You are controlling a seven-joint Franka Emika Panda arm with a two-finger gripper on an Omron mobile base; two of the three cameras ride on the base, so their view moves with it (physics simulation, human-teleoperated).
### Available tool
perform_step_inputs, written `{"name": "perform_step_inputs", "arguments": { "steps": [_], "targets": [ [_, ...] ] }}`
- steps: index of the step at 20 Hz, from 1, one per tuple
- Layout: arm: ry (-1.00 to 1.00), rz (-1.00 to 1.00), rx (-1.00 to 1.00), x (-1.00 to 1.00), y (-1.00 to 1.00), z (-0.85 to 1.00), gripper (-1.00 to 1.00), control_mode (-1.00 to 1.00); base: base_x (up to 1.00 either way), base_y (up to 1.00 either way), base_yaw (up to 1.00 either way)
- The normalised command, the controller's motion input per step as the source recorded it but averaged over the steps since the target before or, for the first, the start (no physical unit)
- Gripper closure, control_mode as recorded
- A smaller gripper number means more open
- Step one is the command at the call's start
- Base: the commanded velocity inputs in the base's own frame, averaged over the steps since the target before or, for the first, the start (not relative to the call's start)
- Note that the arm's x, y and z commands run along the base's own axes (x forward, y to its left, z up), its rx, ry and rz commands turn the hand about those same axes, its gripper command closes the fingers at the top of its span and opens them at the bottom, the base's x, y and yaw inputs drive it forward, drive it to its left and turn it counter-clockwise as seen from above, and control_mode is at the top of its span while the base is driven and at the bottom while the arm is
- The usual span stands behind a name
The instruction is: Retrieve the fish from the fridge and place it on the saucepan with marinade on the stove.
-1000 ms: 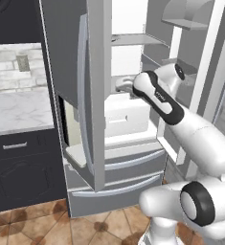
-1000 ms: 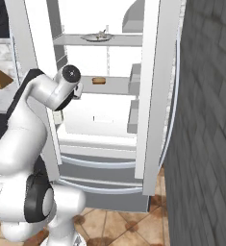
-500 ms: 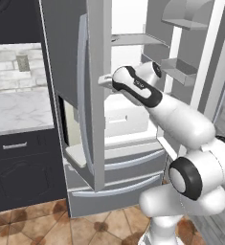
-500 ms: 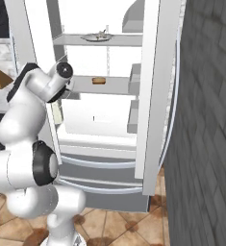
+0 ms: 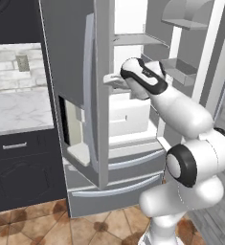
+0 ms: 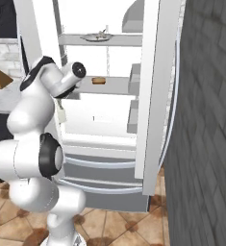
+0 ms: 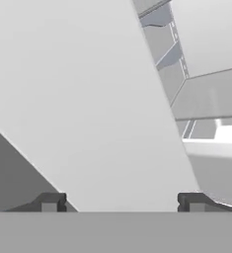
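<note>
**Reaching into the open fridge, well short of the fish**

Kitchen tiles and dark cabinets frame the fridge (image 5: pixel 85 124), which stands with both upper doors swung wide and its white interior showing. From the right base view, the top shelf (image 6: pixel 102 40) carries a shallow dish with a small pale piece on it that I take to be the fish (image 6: pixel 101 34), though it is too small to be sure. A brownish item (image 6: pixel 98 80) sits on the shelf below.

The arm has its wrist bent toward the left door's inner edge, and the gripper (image 5: pixel 110 80) sits about level with the middle shelf, close against that door. In the hand view its two fingertips (image 7: pixel 50 201) stand wide apart with nothing between them, facing a blank pale panel.

To do this step well, I'd say the hand needs to turn away from the door, rise to the top shelf and come in level above the dish, keeping clear of the shelf edge and door bins. The jaws should straddle the fish across its narrow side before closing.
</note>
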Motion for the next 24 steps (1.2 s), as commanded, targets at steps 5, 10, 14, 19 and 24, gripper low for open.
{"name": "perform_step_inputs", "arguments": {
  "steps": [5, 10, 14, 19, 24],
  "targets": [
    [0.0, 0.07, -0.01, 0.29, 1.0, -0.36, -1.0, -1.0, 0.0, 0.0, 0.0],
    [-0.05, 0.07, -0.04, 0.04, 1.0, -0.5, -1.0, -1.0, 0.0, 0.0, 0.0],
    [-0.13, 0.14, -0.03, -0.46, 1.0, -0.54, -1.0, -1.0, 0.0, 0.0, 0.0],
    [-0.01, 0.07, 0.0, -0.23, 0.39, -0.06, -1.0, -1.0, 0.0, 0.0, 0.0],
    [-0.14, 0.18, -0.08, -0.6, 1.0, -0.18, -1.0, -1.0, 0.0, 0.0, 0.0]
  ]
}}
